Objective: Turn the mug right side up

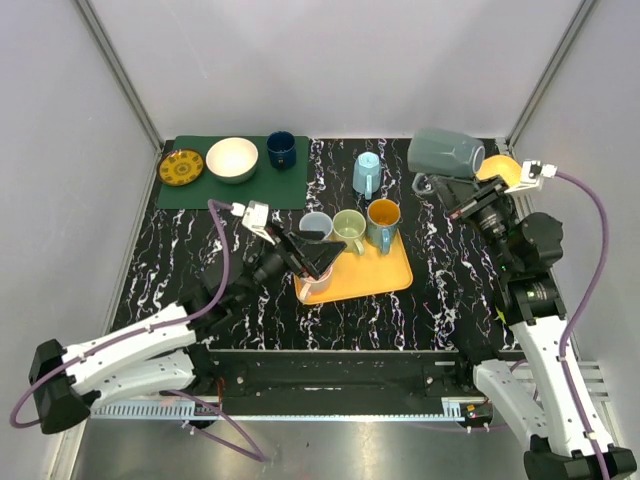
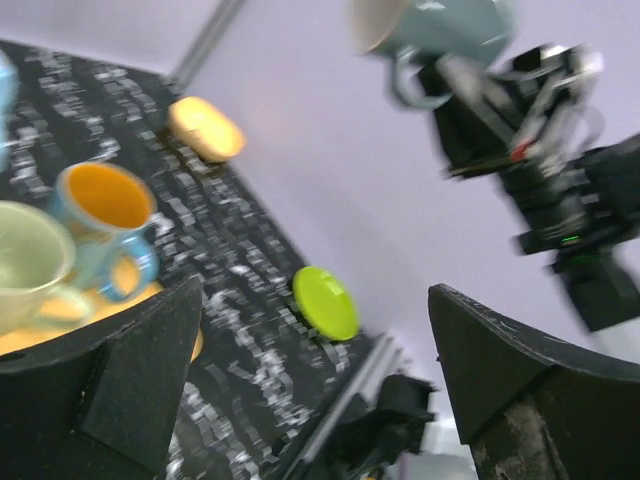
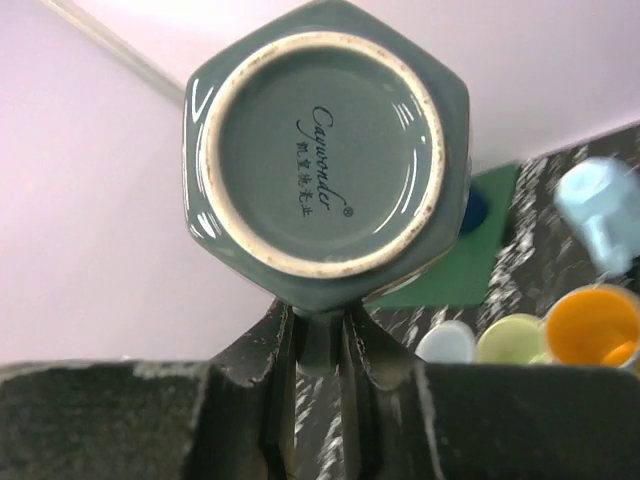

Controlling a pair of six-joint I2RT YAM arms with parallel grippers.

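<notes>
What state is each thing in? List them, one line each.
gray mug: lifted, on its side, held by its handle.
right gripper: shut on the gray mug's handle.
left gripper: open, empty.
green mug: upright on the tray.
orange-lined mug: upright on the tray.
bowl: upright on the mat.

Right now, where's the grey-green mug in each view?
Top external: grey-green mug upper right, on its side.
Left wrist: mug at the top edge, right of centre.
Right wrist: mug centre frame, base toward the camera.
Shared landmark: orange-lined mug, in all three.
</notes>
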